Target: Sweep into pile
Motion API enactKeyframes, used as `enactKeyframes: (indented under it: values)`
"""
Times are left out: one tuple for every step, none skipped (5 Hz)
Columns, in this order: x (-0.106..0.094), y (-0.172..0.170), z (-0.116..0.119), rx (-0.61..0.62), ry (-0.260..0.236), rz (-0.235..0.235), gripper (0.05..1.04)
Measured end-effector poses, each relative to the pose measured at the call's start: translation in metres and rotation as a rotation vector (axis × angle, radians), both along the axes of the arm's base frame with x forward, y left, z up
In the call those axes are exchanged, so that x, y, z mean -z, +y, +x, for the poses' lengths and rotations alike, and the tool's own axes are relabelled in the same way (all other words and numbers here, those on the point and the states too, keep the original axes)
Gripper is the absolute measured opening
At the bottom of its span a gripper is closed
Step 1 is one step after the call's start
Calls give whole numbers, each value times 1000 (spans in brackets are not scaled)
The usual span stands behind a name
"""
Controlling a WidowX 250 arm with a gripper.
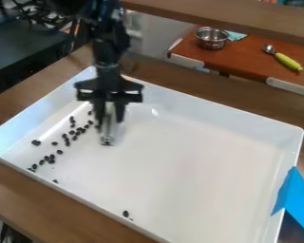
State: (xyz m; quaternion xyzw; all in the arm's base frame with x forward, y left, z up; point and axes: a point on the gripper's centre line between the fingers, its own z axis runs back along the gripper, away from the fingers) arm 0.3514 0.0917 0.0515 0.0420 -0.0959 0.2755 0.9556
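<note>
The black gripper (110, 114) hangs over the back left part of a white tray (199, 147), pointing down. Its fingers are closed around a pale, silvery tool (107, 137), whose lower end is at or just above the tray floor. Several small dark beans (74, 133) lie loosely grouped just left of the tool. More beans (50, 158) are scattered toward the tray's left front edge. A lone bean (125, 214) rests near the front wall. Whether any beans lie behind the gripper is hidden.
Blue tape or cloth (295, 201) covers part of the tray's right wall. Behind the tray, a red-brown surface (243, 56) holds a metal pot (212, 38) and a green-handled scoop (286, 61). A wooden ledge (224, 18) crosses the top.
</note>
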Motion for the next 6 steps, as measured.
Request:
enactKeyframes:
  values:
    - [-6, 22, -19, -44, 8, 10, 375]
    - [-17, 26, -44, -85, 20, -16, 375]
    - [-24, 21, -62, -136, 30, -54, 375]
    - [-42, -7, -59, -48, -41, -136, 375]
    - [-40, -59, -46, 139, -79, -194, 375]
    - [-14, -107, -41, 265, -49, -169, 375]
